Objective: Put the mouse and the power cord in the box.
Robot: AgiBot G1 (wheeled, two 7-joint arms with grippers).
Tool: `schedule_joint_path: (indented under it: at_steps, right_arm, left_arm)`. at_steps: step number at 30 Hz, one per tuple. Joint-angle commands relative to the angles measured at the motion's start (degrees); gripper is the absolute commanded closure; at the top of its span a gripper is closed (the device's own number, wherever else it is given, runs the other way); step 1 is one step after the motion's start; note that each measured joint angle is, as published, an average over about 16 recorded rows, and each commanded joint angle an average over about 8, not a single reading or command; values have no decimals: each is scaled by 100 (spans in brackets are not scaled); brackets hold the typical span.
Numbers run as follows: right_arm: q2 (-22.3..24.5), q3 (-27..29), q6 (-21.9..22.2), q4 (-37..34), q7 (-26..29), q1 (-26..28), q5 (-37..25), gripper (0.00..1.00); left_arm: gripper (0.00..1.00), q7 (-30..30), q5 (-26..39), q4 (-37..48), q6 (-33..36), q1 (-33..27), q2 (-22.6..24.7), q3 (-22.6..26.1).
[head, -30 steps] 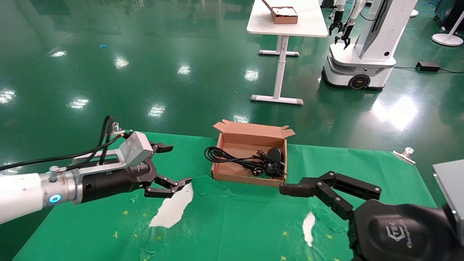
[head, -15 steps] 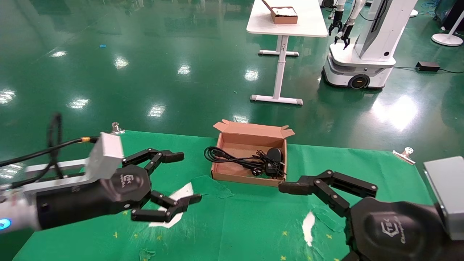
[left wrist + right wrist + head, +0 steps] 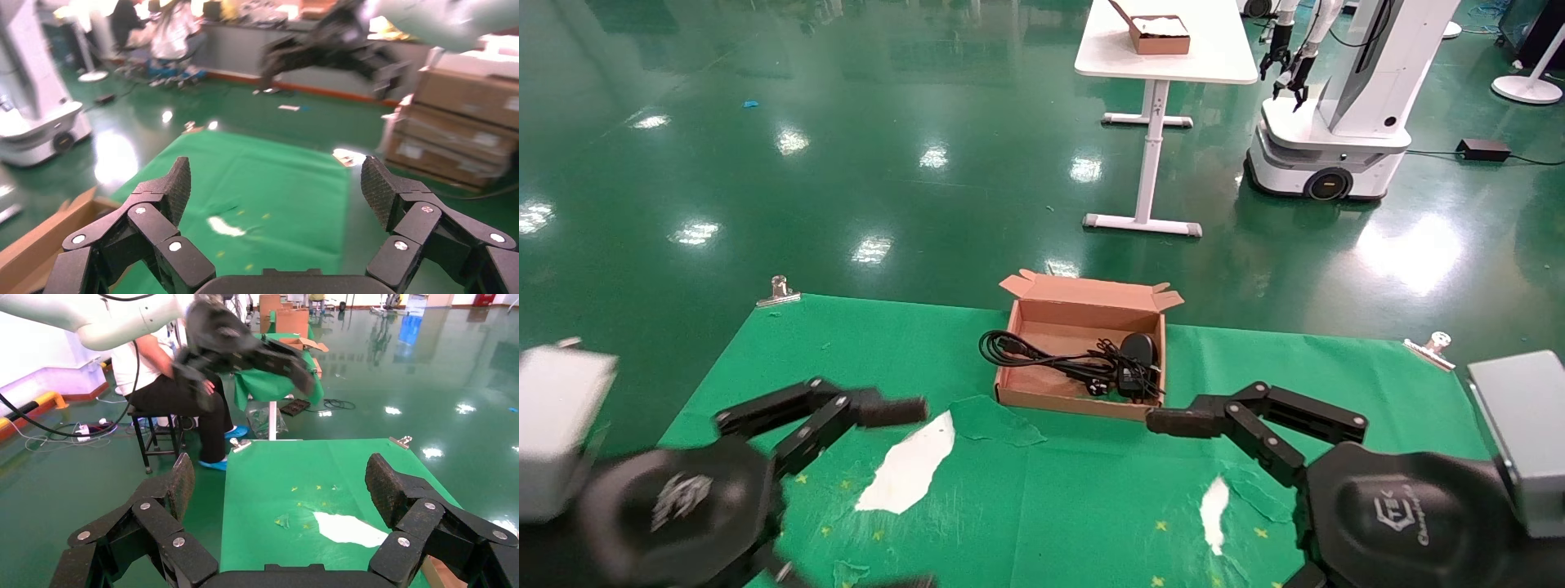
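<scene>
Both items, mouse (image 3: pixel 1138 349) and power cord (image 3: pixel 1042 357), in box (image 3: pixel 1083 295); left gripper (image 3: pixel 273 184), right gripper (image 3: pixel 280 478) fingers spread, clear slowly, avoid snagging overhanging loop

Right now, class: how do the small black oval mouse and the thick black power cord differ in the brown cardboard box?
The small black oval mouse is compact; the thick black power cord is long and looped. The mouse lies wholly inside the brown cardboard box; the cord's loops hang over its left wall. Both are black.

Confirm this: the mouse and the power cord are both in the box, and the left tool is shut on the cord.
Wrong on the left tool: the left wrist view shows it open, holding nothing. The head view shows the mouse and the power cord in the box.
</scene>
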Motion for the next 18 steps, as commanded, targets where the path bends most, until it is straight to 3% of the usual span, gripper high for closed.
schedule_joint_path:
  at_steps: [1, 18]
  right_arm:
    - [1, 0, -1, 1, 0, -1, 2, 0]
    - [1, -2, 1, -2, -1, -1, 2, 0]
  left_arm:
    - [0, -58, -144, -138, 209, 117, -76, -182]
    - [0, -63, -169, -151, 233, 135, -88, -202]
